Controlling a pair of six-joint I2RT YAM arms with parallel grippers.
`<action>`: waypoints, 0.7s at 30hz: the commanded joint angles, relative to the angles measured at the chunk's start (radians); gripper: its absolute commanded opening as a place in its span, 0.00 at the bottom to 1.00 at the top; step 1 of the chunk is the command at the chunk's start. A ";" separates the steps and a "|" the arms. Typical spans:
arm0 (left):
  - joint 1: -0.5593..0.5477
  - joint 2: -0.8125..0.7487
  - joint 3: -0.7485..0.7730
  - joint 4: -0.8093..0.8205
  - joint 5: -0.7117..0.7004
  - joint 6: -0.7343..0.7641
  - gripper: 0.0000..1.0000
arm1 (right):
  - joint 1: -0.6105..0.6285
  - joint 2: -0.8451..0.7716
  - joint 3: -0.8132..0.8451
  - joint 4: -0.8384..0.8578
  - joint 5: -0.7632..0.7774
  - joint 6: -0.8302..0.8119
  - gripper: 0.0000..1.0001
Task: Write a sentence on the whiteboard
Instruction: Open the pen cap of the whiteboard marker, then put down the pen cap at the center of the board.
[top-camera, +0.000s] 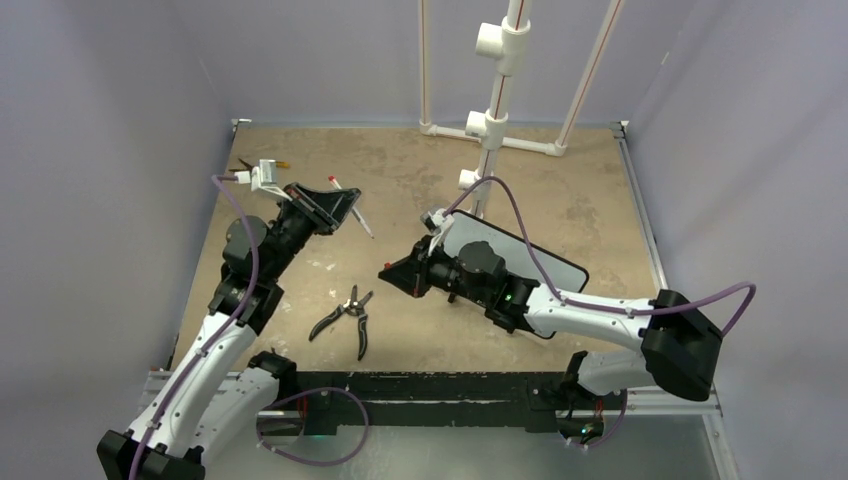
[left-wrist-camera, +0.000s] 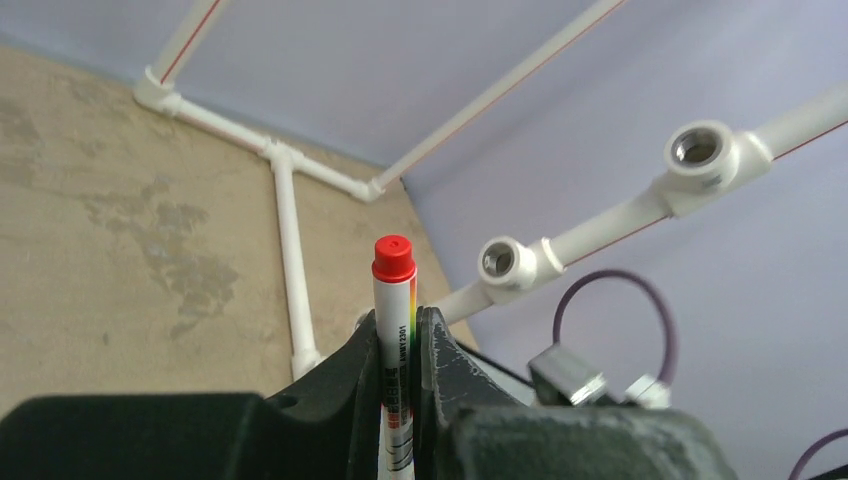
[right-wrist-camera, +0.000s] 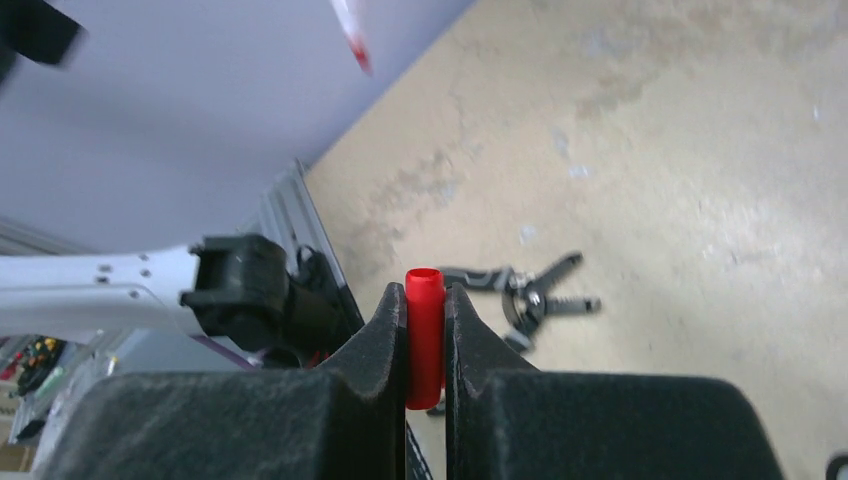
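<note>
Just one marker (left-wrist-camera: 394, 290) tight in left gripper (left-wrist-camera: 397, 320), one red cap (right-wrist-camera: 424, 335) tight in right gripper (right-wrist-camera: 424, 298).

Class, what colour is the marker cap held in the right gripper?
Red marker cap, clearest in the right wrist view.

The table (top-camera: 580, 200) looks matt, rough and blotchy; the whiteboard (top-camera: 500, 243) is glossy, the pipe frame (top-camera: 490, 130) smooth white plastic, the marker (left-wrist-camera: 395, 330) shiny printed plastic.
</note>
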 joint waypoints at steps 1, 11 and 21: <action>0.012 -0.014 0.003 0.143 -0.100 0.011 0.00 | 0.009 -0.040 -0.045 -0.035 0.004 0.004 0.00; 0.018 0.001 0.007 0.090 -0.109 0.113 0.00 | 0.023 -0.044 -0.053 -0.146 0.103 -0.010 0.00; 0.020 0.022 0.085 -0.198 -0.249 0.513 0.00 | 0.110 0.062 -0.043 -0.323 0.229 0.008 0.00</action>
